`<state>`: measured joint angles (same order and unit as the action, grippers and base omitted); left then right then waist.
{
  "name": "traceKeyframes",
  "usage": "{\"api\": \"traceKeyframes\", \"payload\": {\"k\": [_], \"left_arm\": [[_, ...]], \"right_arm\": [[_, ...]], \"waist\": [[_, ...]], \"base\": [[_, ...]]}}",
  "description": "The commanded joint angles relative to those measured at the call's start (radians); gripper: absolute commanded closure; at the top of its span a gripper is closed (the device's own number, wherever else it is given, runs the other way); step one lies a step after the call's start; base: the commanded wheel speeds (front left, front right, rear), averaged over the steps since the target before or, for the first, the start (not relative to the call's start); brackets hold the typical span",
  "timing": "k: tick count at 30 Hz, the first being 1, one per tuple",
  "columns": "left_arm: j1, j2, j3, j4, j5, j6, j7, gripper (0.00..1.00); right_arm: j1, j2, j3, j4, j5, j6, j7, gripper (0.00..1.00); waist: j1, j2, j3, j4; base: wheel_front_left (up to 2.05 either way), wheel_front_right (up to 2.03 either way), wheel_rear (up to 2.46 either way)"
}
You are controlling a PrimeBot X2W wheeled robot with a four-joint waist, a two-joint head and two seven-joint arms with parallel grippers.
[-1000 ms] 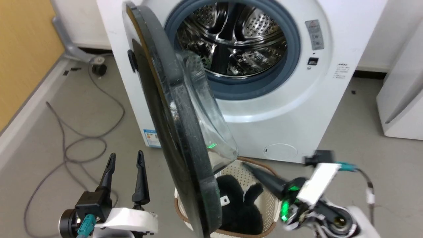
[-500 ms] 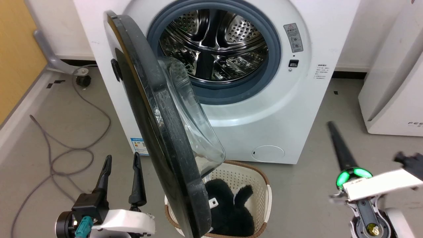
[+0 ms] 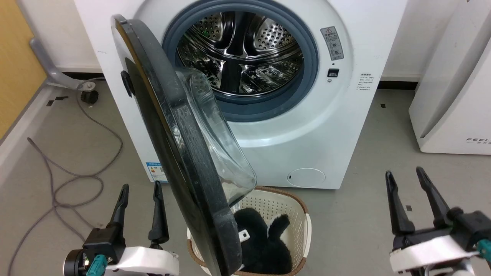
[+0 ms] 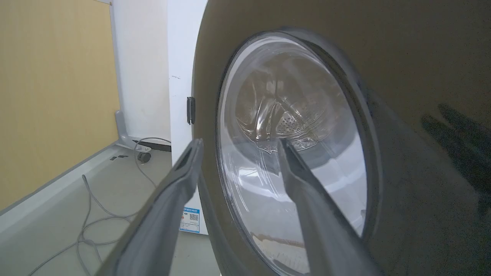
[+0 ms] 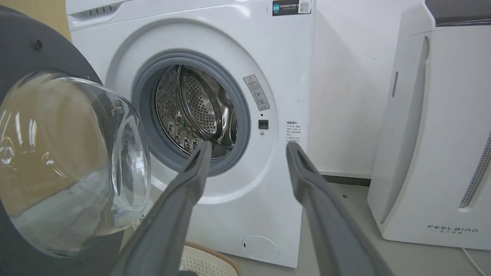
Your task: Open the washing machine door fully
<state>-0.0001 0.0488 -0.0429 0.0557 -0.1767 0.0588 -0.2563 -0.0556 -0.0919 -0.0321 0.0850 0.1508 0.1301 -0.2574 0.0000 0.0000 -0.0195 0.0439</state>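
Note:
The white washing machine (image 3: 341, 122) (image 5: 268, 69) stands ahead with its steel drum showing. Its round black washing machine door (image 3: 174, 153) (image 4: 414, 96) (image 5: 30, 61) stands swung out towards me on its left hinge, the clear glass bowl (image 3: 218, 145) (image 5: 73, 161) facing right. My left gripper (image 3: 140, 189) (image 4: 238, 145) is open at the lower left, just left of the door's outer face and apart from it. My right gripper (image 3: 404, 174) (image 5: 247, 147) is open at the lower right, holding nothing, well clear of the door.
A cream laundry basket (image 3: 295, 207) with a black garment (image 3: 264, 241) sits on the floor under the door's lower edge. A white FEELBIRD appliance (image 3: 456, 96) (image 5: 433, 134) stands at the right. Grey cables (image 3: 73, 161) lie on the floor at left, beside a yellow wall (image 3: 15, 69).
My right arm swung from under the door, by the basket, out to the lower right, and its fingers now point up, open. The camera shifted, so the whole scene slid left.

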Motion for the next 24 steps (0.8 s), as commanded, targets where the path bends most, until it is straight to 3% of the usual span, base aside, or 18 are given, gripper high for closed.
{"api": "traceKeyframes", "payload": {"k": [1,7,12,13,14,24], "left_arm": [[0.006,0.001,0.003,-0.004,0.009,-0.001,-0.006,0.00],[0.005,0.001,0.004,-0.004,0.015,0.004,-0.006,0.00],[0.010,0.001,0.013,0.000,0.016,0.012,-0.006,0.00],[0.011,0.001,0.015,0.002,0.015,0.012,-0.006,0.58],[0.012,0.001,0.018,0.003,0.016,0.013,-0.006,0.99],[-0.001,0.001,0.045,-0.015,0.027,0.004,-0.006,1.00]], "right_arm": [[0.026,0.012,-0.015,0.003,-0.018,0.001,-0.004,0.00],[0.098,0.036,-0.054,0.034,-0.198,0.001,-0.004,0.00],[0.123,0.041,-0.081,0.069,-0.186,0.001,-0.004,0.00],[0.123,0.041,-0.083,0.075,-0.176,0.001,-0.004,0.00],[0.124,0.041,-0.085,0.078,-0.171,0.001,-0.004,0.00],[0.118,0.042,-0.096,0.089,-0.153,0.001,-0.004,0.00]], "waist": [[0.0000,0.0000,-0.001,0.002],[0.0000,0.0000,-0.006,0.014],[0.0000,0.0000,-0.009,0.018],[0.0000,0.0000,-0.010,0.019],[0.0000,0.0000,-0.011,0.019],[0.0000,0.0000,-0.018,0.025]], "base": [[0.00,0.00,0.00],[0.00,0.00,0.00],[0.00,0.00,0.00],[0.00,0.00,0.00],[0.00,0.00,0.00],[0.00,0.00,0.00]]}}
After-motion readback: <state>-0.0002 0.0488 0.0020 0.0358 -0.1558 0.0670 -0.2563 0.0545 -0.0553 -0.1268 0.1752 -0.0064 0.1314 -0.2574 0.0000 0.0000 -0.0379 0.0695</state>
